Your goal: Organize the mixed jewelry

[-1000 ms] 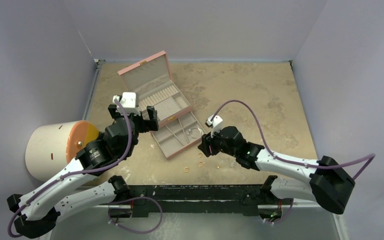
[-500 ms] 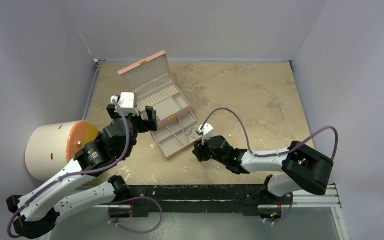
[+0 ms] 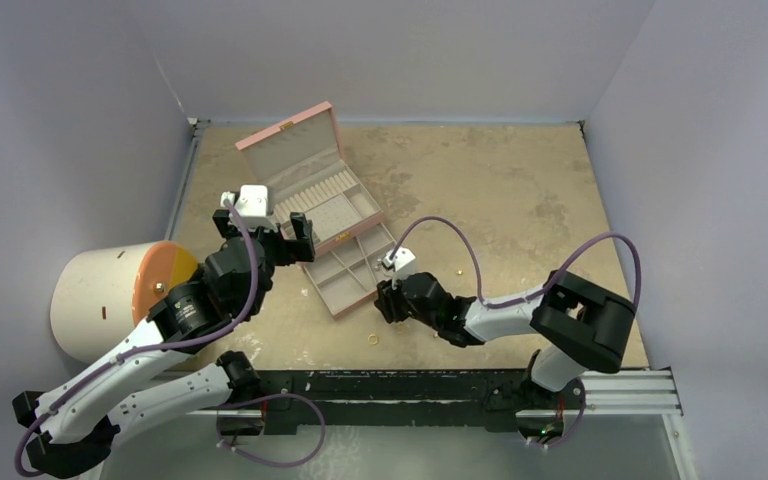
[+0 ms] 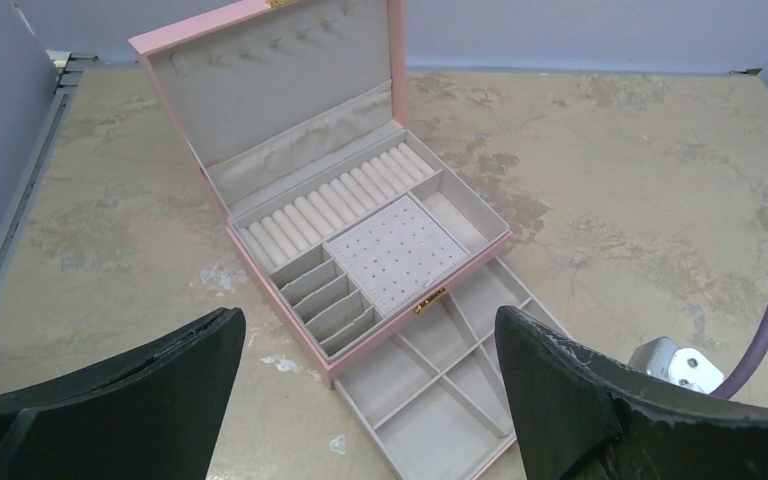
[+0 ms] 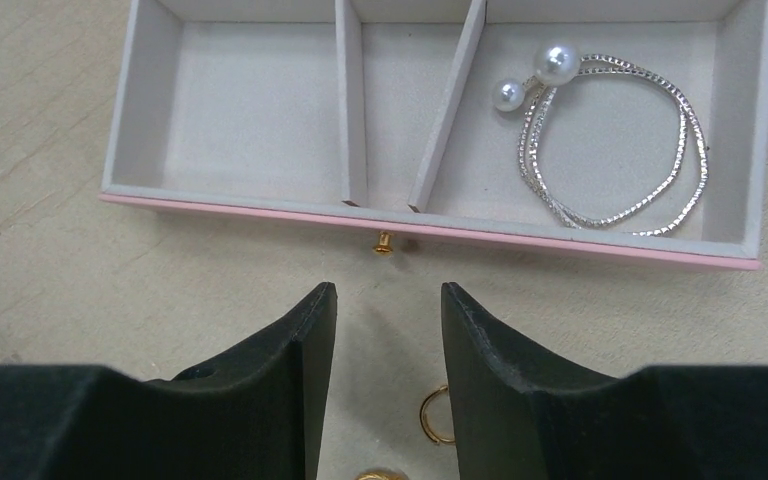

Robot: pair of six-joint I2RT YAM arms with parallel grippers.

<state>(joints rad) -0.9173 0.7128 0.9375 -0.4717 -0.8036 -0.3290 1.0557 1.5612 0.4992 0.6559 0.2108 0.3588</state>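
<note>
Just in front of the pulled-out drawer (image 5: 260, 212) of the pink jewelry box (image 4: 280, 110), my right gripper (image 5: 385, 300) hangs low over the surface (image 5: 110, 270), jaws apart with nothing between them. A thin gold ring (image 5: 430, 415) lies half hidden beside one finger, and another small gold piece (image 5: 380, 475) sits at the bottom edge of my wrist view. Silvery hoops (image 5: 532, 150) with two pearls lie in the drawer's right compartment. My left gripper (image 4: 368, 320) hovers wide open beside the box.
</note>
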